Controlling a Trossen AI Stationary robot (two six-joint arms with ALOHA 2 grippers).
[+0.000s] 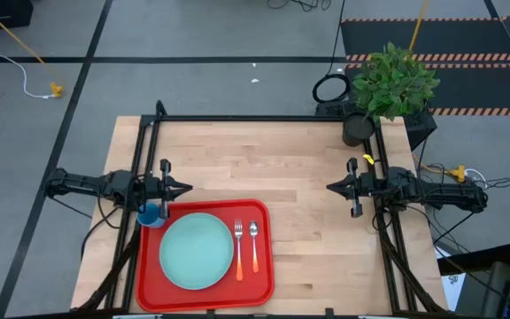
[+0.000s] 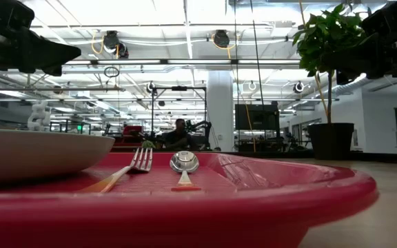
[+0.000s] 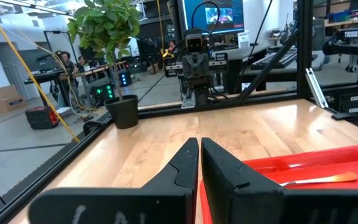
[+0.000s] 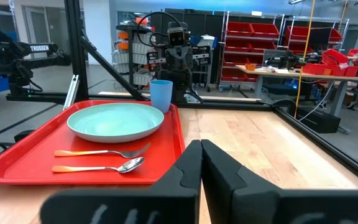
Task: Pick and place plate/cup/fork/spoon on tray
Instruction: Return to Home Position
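The red tray (image 1: 264, 279) lies at the table's near left. On it rest the pale teal plate (image 1: 197, 251), the orange-handled fork (image 1: 238, 248) and, to its right, the orange-handled spoon (image 1: 254, 244). The blue cup (image 4: 161, 94) stands upright at the tray's far left corner, beside the plate (image 4: 115, 120). My left gripper (image 1: 188, 188) hangs shut above the tray's far edge, pointing level toward the table's right. My right gripper (image 1: 329, 187) is shut too, level, pointing left over bare wood. Neither gripper holds anything.
A potted plant (image 1: 388, 84) stands at the table's far right corner. A black frame (image 1: 255, 119) runs along the far edge and both sides. Bare wood (image 1: 326, 257) lies between the tray and the right arm. People sit at desks in the room beyond.
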